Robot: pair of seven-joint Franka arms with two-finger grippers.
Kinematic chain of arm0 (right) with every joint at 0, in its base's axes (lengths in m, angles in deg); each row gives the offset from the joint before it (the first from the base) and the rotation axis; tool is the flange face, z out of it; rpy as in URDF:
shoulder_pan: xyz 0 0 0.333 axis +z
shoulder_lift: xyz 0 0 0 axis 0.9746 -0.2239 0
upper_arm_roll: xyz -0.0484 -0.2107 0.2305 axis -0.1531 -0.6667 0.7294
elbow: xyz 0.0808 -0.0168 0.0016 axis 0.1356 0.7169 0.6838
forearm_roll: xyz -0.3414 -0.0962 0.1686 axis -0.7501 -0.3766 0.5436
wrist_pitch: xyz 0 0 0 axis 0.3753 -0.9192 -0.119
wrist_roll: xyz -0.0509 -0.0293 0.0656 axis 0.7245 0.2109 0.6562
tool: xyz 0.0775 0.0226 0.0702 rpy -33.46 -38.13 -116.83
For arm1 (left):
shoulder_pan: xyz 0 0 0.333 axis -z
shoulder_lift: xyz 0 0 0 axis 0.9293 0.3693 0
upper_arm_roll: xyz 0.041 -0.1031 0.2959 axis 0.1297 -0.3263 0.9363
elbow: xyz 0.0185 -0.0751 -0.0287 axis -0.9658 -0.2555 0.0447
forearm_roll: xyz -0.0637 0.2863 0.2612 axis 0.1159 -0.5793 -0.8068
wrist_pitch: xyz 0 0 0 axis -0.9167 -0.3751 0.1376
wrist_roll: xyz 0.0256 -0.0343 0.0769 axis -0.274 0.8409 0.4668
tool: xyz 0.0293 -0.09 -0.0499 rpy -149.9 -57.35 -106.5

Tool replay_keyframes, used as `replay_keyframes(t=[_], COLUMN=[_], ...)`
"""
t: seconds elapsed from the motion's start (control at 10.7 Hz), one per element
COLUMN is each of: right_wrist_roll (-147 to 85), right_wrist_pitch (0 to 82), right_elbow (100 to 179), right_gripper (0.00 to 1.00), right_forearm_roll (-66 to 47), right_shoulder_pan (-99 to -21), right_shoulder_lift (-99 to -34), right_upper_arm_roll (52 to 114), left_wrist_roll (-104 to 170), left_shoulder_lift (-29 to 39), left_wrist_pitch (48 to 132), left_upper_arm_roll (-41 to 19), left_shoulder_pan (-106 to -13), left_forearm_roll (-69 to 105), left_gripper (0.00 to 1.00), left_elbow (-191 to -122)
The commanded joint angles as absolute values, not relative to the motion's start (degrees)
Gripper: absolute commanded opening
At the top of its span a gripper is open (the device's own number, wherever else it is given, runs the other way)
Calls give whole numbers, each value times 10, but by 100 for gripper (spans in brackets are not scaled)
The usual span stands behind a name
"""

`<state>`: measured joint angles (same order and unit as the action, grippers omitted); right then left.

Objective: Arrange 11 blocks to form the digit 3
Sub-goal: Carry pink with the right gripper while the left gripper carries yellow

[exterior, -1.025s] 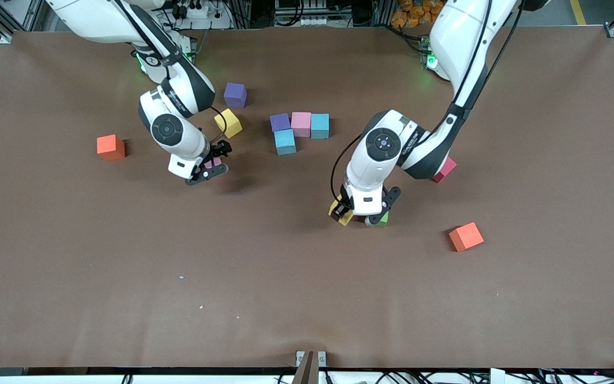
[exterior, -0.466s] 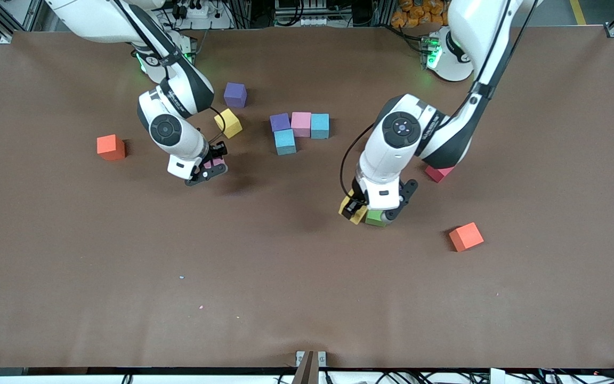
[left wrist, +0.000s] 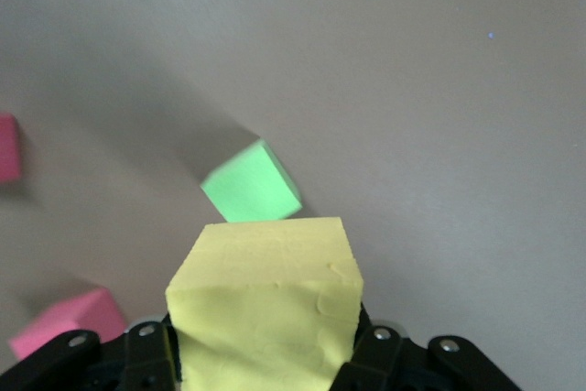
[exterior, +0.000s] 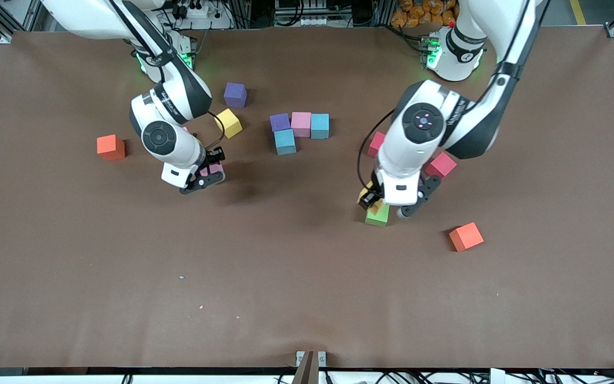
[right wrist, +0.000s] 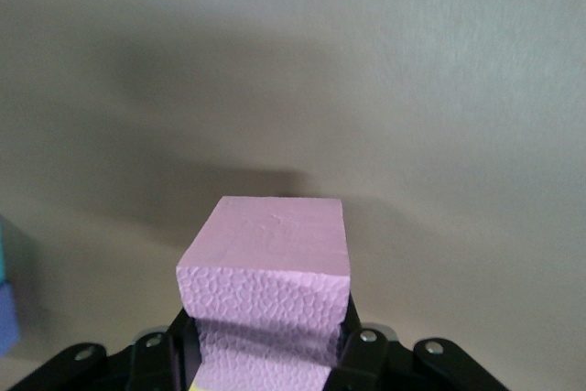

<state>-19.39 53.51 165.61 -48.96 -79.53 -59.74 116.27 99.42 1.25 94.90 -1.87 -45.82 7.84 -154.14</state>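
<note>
My left gripper is shut on a yellow cube and holds it in the air over a green cube. The left wrist view shows the yellow cube between the jaws and the green cube on the table below. My right gripper is shut on a pink cube, which shows in the lower middle of the right wrist view. A purple, a pink and two blue cubes touch near mid-table.
A second yellow cube and a purple cube lie loose by the right arm. Two crimson cubes lie beside the left arm. Orange cubes sit toward each end.
My left gripper has risen with the yellow cube and drifted toward the left arm's end, uncovering the green cube. My right gripper has shifted slightly with the pink cube.
</note>
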Motion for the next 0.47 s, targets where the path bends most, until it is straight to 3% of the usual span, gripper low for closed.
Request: replay_keyframes(t=[0.0,0.37], right_wrist_roll=[-135,18], right_wrist_pitch=[526,528], right_elbow=[1619,1530], right_gripper=[0,0], right_forearm_roll=[-471,-469], right_shoulder_pan=[-760,-671], right_shoulder_lift=[-611,-663], right_upper_arm_roll=[1165,1169], left_wrist_roll=[906,798], left_shoulder_lift=[-17,-29], left_wrist_pitch=[908,859], left_upper_arm_roll=[-22,-21], left_shoulder_pan=[-487,-512], left_forearm_roll=[77,90], left_gripper=[12,17], left_elbow=[-1555,-1552])
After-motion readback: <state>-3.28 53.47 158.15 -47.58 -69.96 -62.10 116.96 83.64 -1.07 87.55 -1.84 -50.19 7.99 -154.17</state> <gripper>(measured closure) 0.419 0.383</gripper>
